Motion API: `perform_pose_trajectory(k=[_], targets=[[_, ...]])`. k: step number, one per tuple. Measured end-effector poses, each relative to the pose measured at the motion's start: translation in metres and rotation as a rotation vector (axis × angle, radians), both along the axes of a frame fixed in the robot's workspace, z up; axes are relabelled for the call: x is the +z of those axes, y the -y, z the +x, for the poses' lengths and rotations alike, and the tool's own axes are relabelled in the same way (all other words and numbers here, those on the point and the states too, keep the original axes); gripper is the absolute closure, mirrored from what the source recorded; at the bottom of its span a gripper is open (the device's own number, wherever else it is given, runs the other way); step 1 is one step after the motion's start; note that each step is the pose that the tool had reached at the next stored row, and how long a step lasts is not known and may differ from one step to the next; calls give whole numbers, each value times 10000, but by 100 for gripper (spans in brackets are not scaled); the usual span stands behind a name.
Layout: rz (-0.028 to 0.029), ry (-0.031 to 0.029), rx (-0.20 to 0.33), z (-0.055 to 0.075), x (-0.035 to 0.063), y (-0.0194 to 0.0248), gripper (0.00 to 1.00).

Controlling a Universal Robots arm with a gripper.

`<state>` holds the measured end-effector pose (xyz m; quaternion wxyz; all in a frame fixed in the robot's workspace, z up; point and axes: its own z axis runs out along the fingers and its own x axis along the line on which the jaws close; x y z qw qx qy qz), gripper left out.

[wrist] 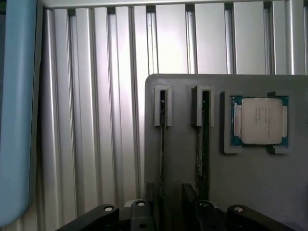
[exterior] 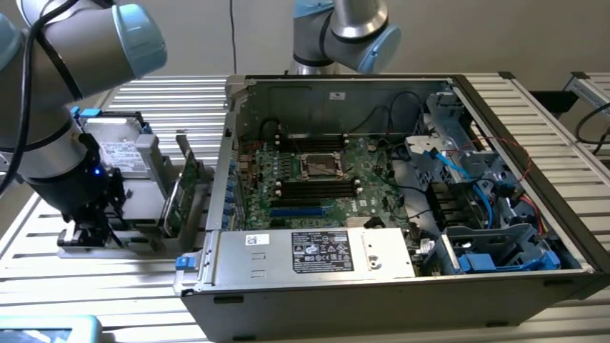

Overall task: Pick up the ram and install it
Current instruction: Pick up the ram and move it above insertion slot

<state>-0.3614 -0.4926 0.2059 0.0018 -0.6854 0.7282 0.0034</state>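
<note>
Two ram sticks stand on edge in the slots of a grey holder (wrist: 250, 192). In the wrist view the nearer ram (wrist: 162, 144) runs between my gripper's (wrist: 168, 195) two black fingers (wrist: 148, 195), which stand a little apart on either side of it, open. The second ram (wrist: 204, 139) is one slot over, outside the fingers. In the exterior view my gripper (exterior: 91, 230) is lowered onto that holder (exterior: 143, 243) at the exterior view's left of the open computer case (exterior: 381, 286). The motherboard's black memory slots (exterior: 315, 189) lie inside the case.
A processor chip (wrist: 260, 121) sits in a pocket of the holder beside the sticks. A taller green expansion card (exterior: 176, 196) and a hard drive (exterior: 119, 153) stand close behind my gripper. The case wall (exterior: 231, 136), power supply (exterior: 315, 251) and cables (exterior: 476, 186) crowd the motherboard.
</note>
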Motion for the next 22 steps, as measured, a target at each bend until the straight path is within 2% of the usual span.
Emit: perform_pose_trajectory(k=[11, 12, 13, 14, 16, 18, 22], targets=[[-1, -1, -1, -19, -72, 0, 63], [-1, -2, -1, -19, -74, 0, 65], [-2, -3, -1, -19, -75, 0, 72], [-5, -4, -1, -19, -75, 0, 72], [-1, -1, 0, -21, -75, 0, 84], [2, 1, -1, -23, -51, 2, 87], [-25, -2, -2, -25, 94, 9, 87]])
